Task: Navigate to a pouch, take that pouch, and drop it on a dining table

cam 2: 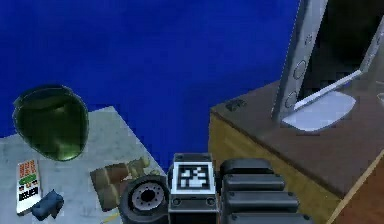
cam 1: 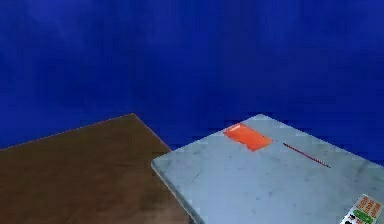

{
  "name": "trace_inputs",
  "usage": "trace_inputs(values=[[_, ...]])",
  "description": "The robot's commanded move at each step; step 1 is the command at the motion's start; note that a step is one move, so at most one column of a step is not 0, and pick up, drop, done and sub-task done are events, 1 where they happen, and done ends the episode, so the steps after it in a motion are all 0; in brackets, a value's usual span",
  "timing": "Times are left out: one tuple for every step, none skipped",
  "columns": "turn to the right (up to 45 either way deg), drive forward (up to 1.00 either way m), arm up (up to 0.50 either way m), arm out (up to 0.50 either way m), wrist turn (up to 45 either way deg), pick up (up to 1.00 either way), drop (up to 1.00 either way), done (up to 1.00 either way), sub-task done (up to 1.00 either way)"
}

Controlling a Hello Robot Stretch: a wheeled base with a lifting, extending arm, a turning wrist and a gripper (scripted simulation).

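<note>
Right beside the hand (cam 2: 135, 192), on its finger side, a small brown lump (cam 2: 113, 178) lies on the grey desk (cam 2: 125, 140). It is creased and soft-looking like a pouch, though I cannot be sure of that. The lump sits so near the hand's dark round body that I cannot tell whether they touch, nor whether the hand holds anything. The set of its fingers cannot be made out either. A white square marker (cam 2: 195, 180) with black marks stands on the other side of the hand, next to the dark ribbed arm (cam 2: 258, 195).

Farther from the hand on the lump's side, a remote control (cam 2: 28, 180) lies flat, with a small dark thing (cam 2: 45, 206) just beside it. Beyond those, well out from the hand, stands a round green glass bowl (cam 2: 50, 122). On the arm's side of the hand, apart from the desk, a wooden cabinet (cam 2: 290, 140) carries a flat screen (cam 2: 320, 70) on a pale foot. Farther along the desk, well away from the hand, a flat orange thing (cam 1: 248, 136) lies with a thin dark-red stick (cam 1: 305, 153) near it. A blue wall (cam 2: 180, 50) stands behind it all.
</note>
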Motion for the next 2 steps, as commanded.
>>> trace_inputs(values=[[-18.0,0.0,0.0,0.0,0.0,0.0,0.0,0.0,0.0],[0.0,0.15,0.0,0.0,0.0,0.0,0.0,0.0,0.0]])
